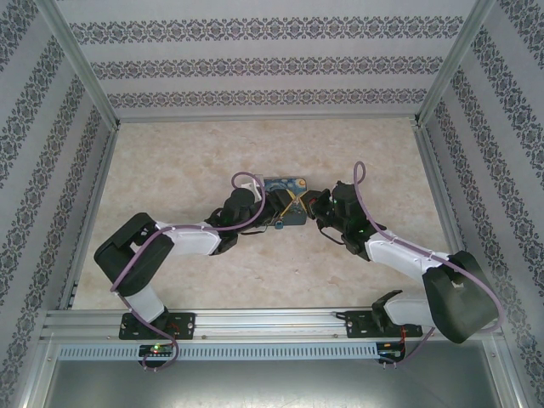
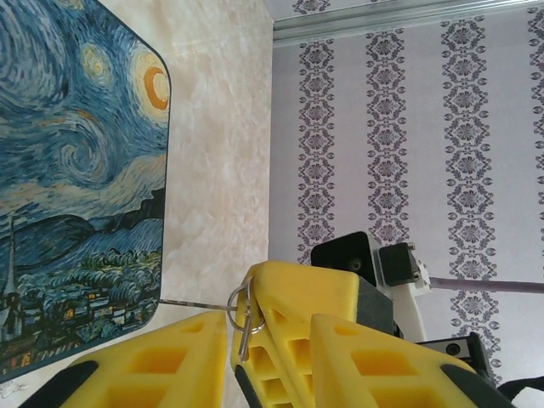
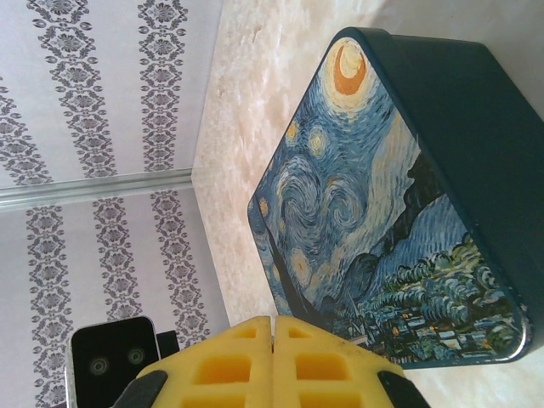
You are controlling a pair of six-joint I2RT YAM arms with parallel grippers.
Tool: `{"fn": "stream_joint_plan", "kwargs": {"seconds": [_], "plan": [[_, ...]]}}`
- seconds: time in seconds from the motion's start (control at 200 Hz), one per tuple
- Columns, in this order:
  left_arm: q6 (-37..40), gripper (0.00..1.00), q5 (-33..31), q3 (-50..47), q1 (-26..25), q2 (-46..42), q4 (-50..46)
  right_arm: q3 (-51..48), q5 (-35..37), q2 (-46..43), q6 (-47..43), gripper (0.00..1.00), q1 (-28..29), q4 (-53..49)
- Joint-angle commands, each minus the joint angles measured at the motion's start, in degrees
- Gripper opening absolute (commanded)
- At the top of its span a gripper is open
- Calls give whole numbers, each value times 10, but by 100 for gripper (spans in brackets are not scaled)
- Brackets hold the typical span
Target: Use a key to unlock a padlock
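Observation:
In the left wrist view my right gripper (image 2: 252, 289) has its yellow fingers pressed together. They pinch a small metal ring (image 2: 231, 303) at their tip. From the ring the thin key (image 2: 191, 302) sticks out to the left, and a short silvery piece (image 2: 245, 336) hangs down. My left gripper (image 2: 268, 340) stands with its jaws apart on either side of those tips. In the top view both grippers, left (image 1: 285, 208) and right (image 1: 311, 206), meet above the tin. The small teal padlock (image 1: 277, 226) sits just below the left gripper. In its own wrist view, the right gripper (image 3: 272, 321) looks shut.
The Starry-Night tin (image 1: 285, 185) lies flat at the table's middle, beneath both grippers (image 2: 76, 170) (image 3: 382, 212). Patterned walls enclose the table on three sides, with metal posts (image 1: 81, 64) at the corners. Bare marbled tabletop (image 1: 170, 170) surrounds the tin.

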Motion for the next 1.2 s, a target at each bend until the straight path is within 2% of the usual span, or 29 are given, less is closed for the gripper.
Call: {"fn": "stream_joint_plan", "kwargs": {"seconds": [0.0,0.704,1.194], "plan": [[-8,31,-8,10,-4,7,36,13,12,3,3,0,5,10],[-9,20,-7,23,-8,26,47,10,15,8,3,0,15,14],[-11,20,-9,10,-12,27,51,11,20,13,4,0,15,15]]}}
